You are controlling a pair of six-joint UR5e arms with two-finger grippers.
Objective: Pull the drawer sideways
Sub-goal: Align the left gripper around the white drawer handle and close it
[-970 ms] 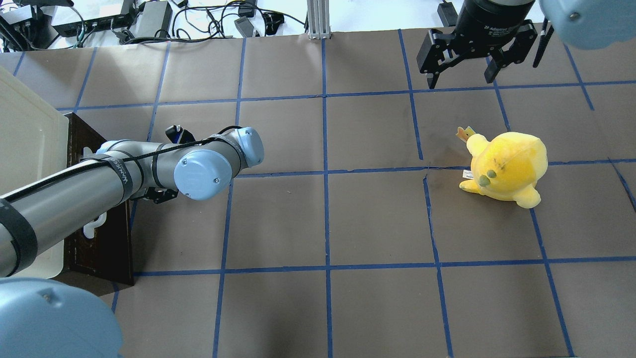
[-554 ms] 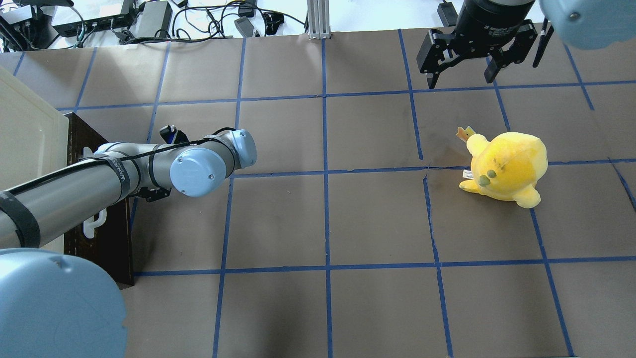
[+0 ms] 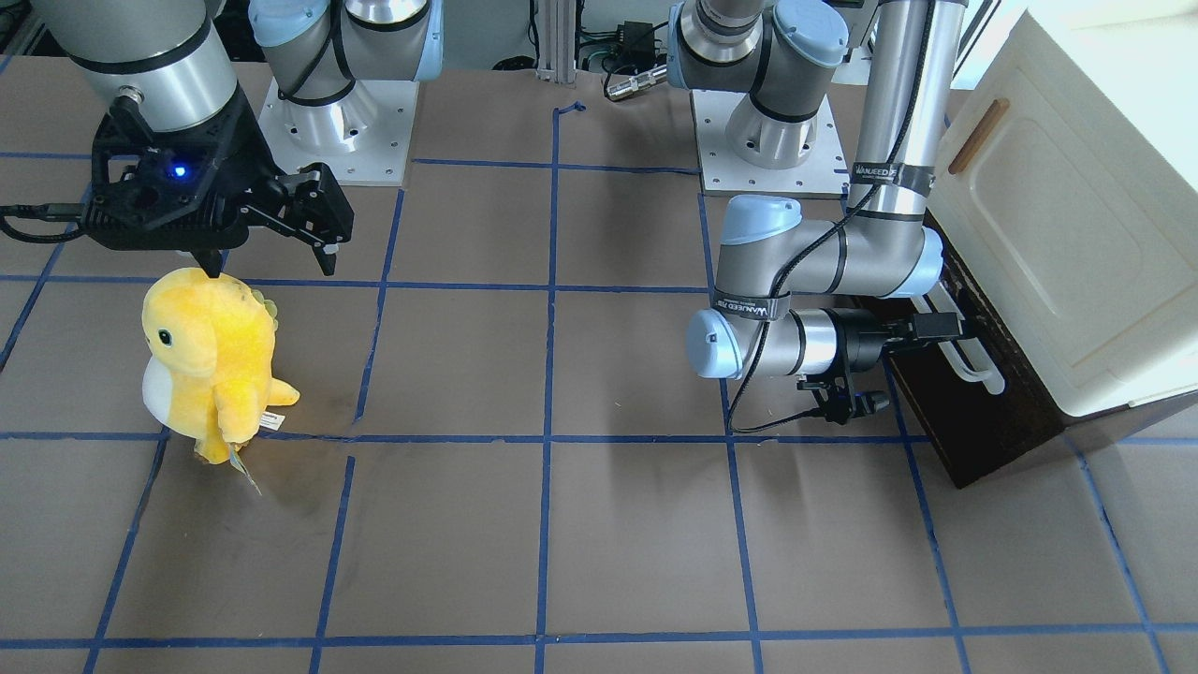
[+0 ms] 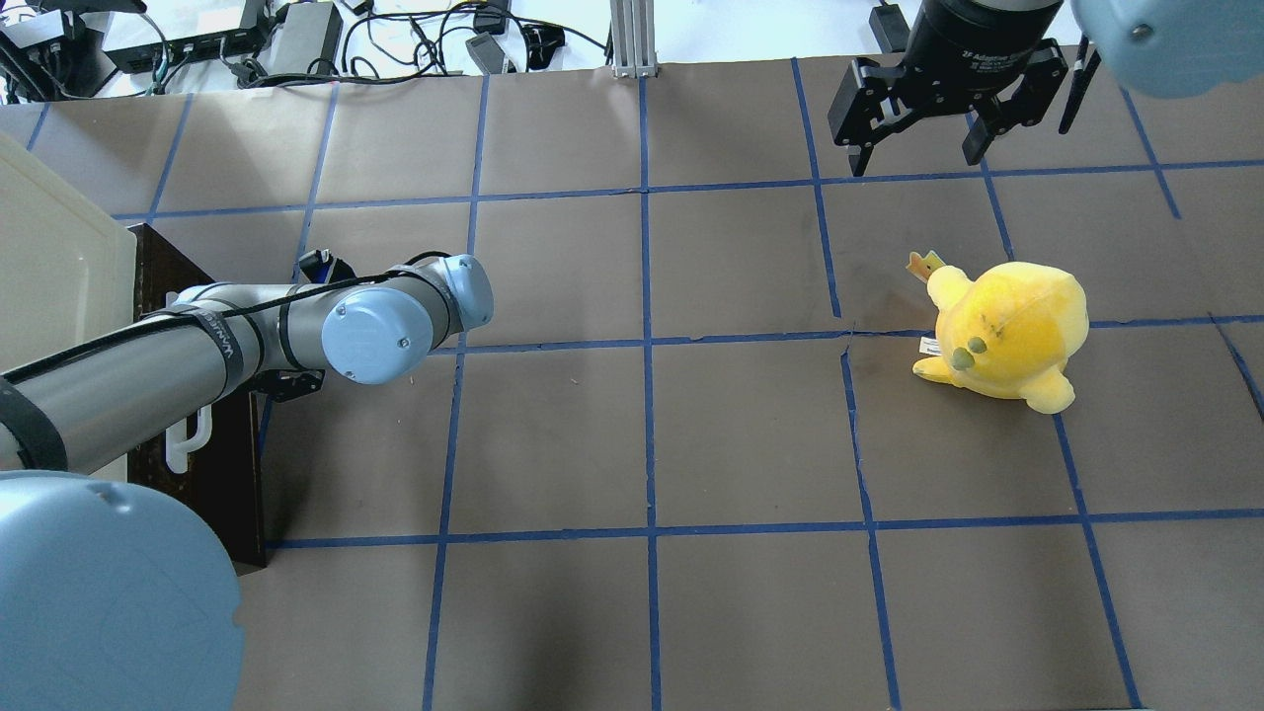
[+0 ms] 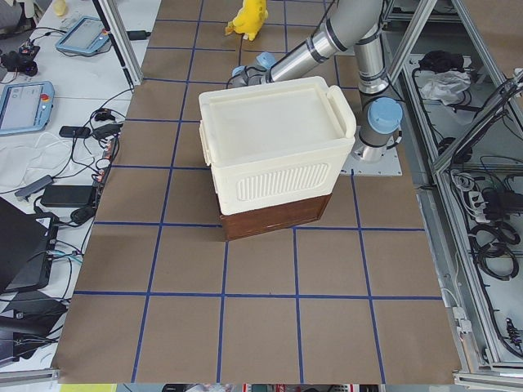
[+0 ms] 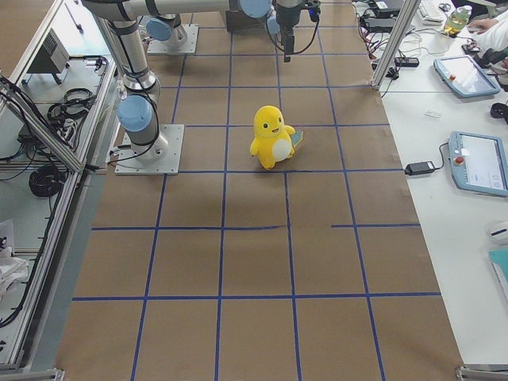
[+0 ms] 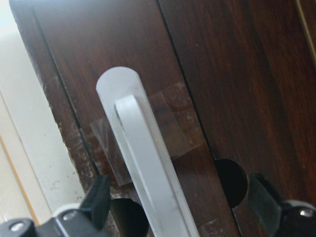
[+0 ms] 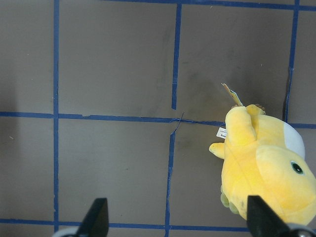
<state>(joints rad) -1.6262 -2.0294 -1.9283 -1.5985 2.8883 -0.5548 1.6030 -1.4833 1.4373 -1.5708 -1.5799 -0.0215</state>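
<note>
The drawer (image 3: 973, 421) has a dark brown front and sits at the foot of a cream cabinet (image 3: 1076, 215). Its long white bar handle (image 3: 978, 367) runs along the front. The drawer's sides and floor are hidden. My left gripper (image 3: 947, 327) is at the handle. In the left wrist view the handle (image 7: 148, 168) lies between the open fingers of the left gripper (image 7: 182, 207), which do not touch it. In the overhead view the arm covers this gripper; the handle's end (image 4: 188, 439) shows. My right gripper (image 4: 918, 138) is open and empty above the far right of the table.
A yellow plush toy (image 4: 1002, 331) stands on the right half of the table, just below the right gripper (image 3: 267, 257). It also shows in the right wrist view (image 8: 266, 163). The cabinet has a door with a small brown handle (image 3: 978, 136). Blue tape lines grid the brown table.
My left arm has moved leftwards towards the drawer front, bringing its gripper to the handle. The right arm and the plush toy have not moved.
</note>
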